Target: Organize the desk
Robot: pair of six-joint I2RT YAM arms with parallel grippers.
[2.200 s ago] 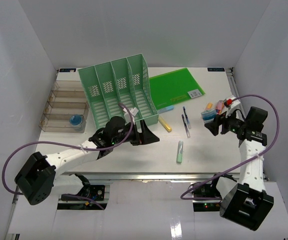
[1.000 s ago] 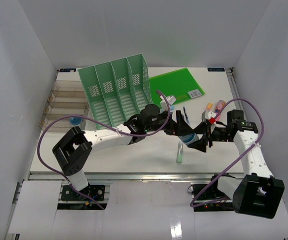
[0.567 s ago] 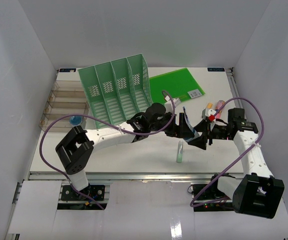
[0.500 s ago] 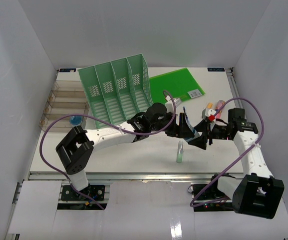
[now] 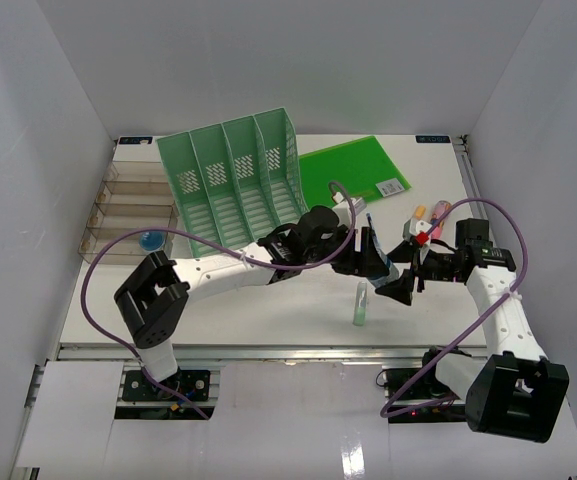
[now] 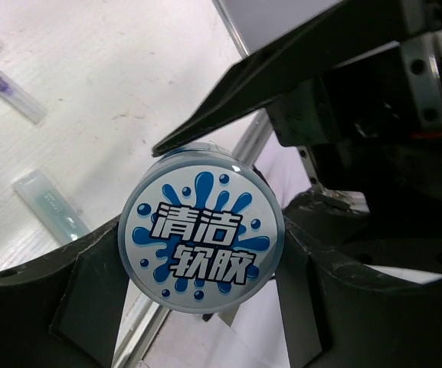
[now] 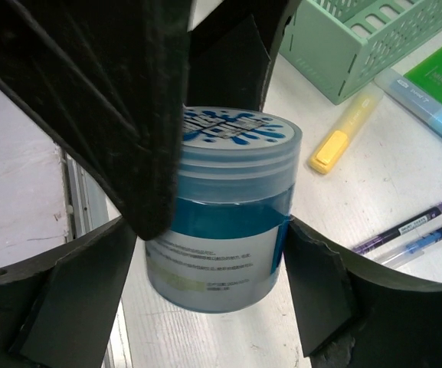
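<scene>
Round blue plastic jar [image 7: 232, 165] in an apparent mid-air handover.
Left gripper [image 6: 203, 234] pinches its lid to receive it; right gripper [image 7: 213, 261] fingers flank the body, grip unclear.

The large flat white surface [image 5: 268, 310] is being lit brightly and evenly from overhead; faint, soft shadows are being cast on it.

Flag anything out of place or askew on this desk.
The green file rack sits angled to the edges of the desk, and a pale green marker lies loose near the front. Nothing looks spilled or broken.
</scene>
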